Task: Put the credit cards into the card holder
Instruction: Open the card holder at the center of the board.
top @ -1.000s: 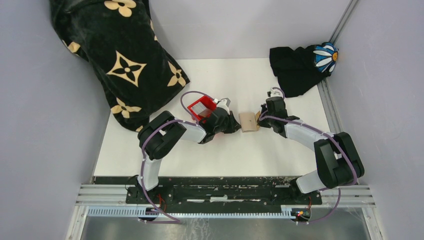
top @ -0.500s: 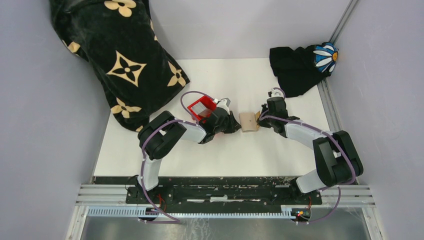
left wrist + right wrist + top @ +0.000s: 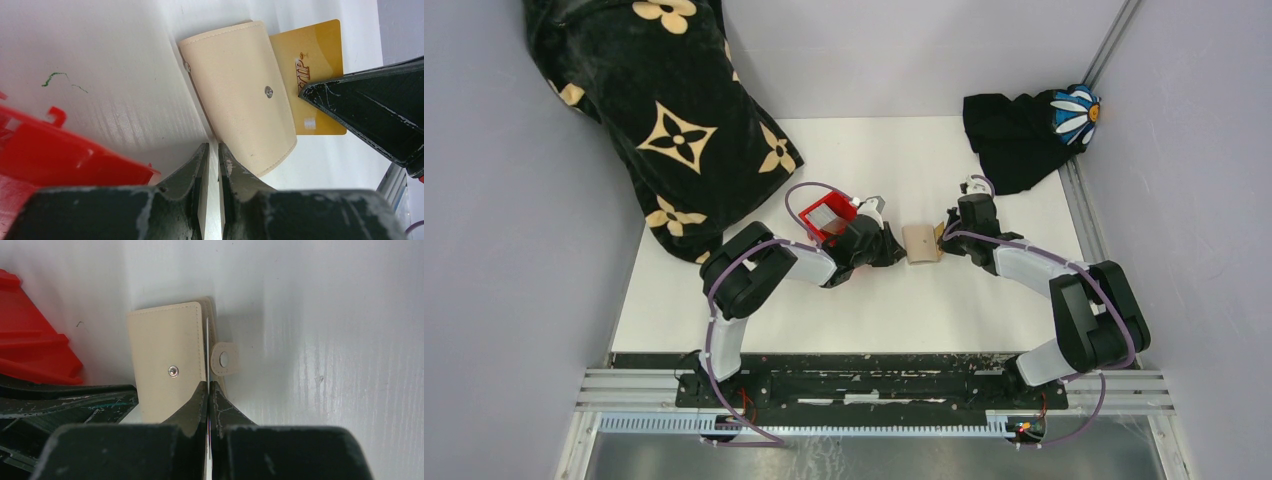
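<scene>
Item: card holder (image 3: pixel 240 95), cream-beige smooth leather-like fold with stitched edges, metal snap stud and rounded snap tab (image 3: pixel 223 359); it lay flat on the table (image 3: pixel 874 160), a white, faintly ribbed board. A gold credit card (image 3: pixel 315 65), glossy and thin, projected from the holder's far edge. The right gripper (image 3: pixel 208 385) was clamped tight on that card at the holder's opening. The left gripper (image 3: pixel 213 147) met the holder's opposite edge with its jaws a narrow slit apart; grip could not be told. A red plastic bin (image 3: pixel 75 160) was just beside the holder on the left arm's side. Black plush fabric (image 3: pixel 654 110) with cream flowers was well beyond that, and a black cloth (image 3: pixel 1014 135) with a daisy was far from the holder on the other side. Plain grey walls (image 3: pixel 904 50).
</scene>
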You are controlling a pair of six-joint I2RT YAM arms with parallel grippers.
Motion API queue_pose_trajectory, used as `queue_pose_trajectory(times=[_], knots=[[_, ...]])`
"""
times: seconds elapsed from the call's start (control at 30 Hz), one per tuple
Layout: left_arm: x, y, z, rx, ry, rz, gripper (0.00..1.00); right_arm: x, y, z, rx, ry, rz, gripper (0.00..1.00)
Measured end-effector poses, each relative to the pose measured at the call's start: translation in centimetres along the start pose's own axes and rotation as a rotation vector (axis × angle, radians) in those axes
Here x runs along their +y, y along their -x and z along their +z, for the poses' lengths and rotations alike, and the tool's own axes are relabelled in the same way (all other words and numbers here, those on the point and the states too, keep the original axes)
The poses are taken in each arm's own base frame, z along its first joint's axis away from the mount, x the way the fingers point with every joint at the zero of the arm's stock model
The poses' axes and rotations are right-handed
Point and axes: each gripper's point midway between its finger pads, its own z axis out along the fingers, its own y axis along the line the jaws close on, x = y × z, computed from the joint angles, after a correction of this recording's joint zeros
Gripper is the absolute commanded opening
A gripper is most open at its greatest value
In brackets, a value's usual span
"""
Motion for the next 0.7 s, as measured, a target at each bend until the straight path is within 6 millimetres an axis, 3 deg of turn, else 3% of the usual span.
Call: queue_pose_trajectory(times=[0.7], knots=[[-0.15, 0.10, 0.26, -0.006, -0.007, 0.001, 0.20, -0.38, -0.24, -0.27, 0.011, -0.014, -0.011, 0.01]])
